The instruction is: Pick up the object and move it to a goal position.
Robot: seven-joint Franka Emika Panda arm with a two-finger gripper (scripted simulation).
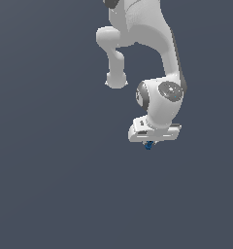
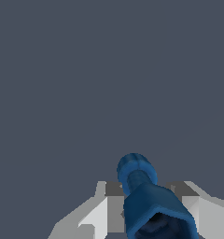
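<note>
Blue object (image 2: 151, 205) shows at the bottom of my wrist view, seated between the gripper (image 2: 153, 210) fingers (image 2: 100, 212), which are clamped on it. In the exterior view it shows at 6 o'clock under the white hand. I judge the pickup done; carry to goal remains. No goal marker visible.

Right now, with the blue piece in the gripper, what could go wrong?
1. The blue object sits between the gripper fingers, with its rounded end poking past them; a fast move might twist or slip it.
2. In the exterior view only a sliver of it shows below the gripper, so slip would be hard to spot there.
</note>
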